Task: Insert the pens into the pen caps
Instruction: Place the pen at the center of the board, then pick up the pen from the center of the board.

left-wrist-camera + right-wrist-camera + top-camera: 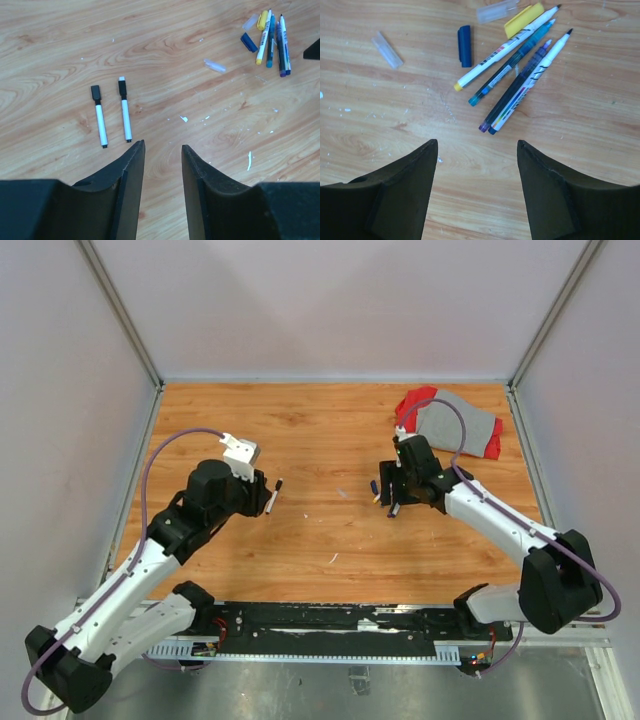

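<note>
Two white pens with black ends (100, 120) (125, 112) lie side by side on the wood table, just ahead of my left gripper (163, 147), which is open and empty. In the top view this gripper (262, 496) sits beside them (273, 496). Several uncapped pens (512, 62) lie in a fan ahead of my right gripper (477, 144), which is open and empty above them (392, 502). A blue cap (464, 46), a yellow cap (524, 20) and two clear caps (387, 50) (496, 11) lie loose by the fan. The fan also shows in the left wrist view (272, 40).
A red and grey cloth (455, 423) lies at the back right of the table. A small white scrap (334, 558) lies near the front middle, also in the left wrist view (249, 160). White walls enclose the table on three sides.
</note>
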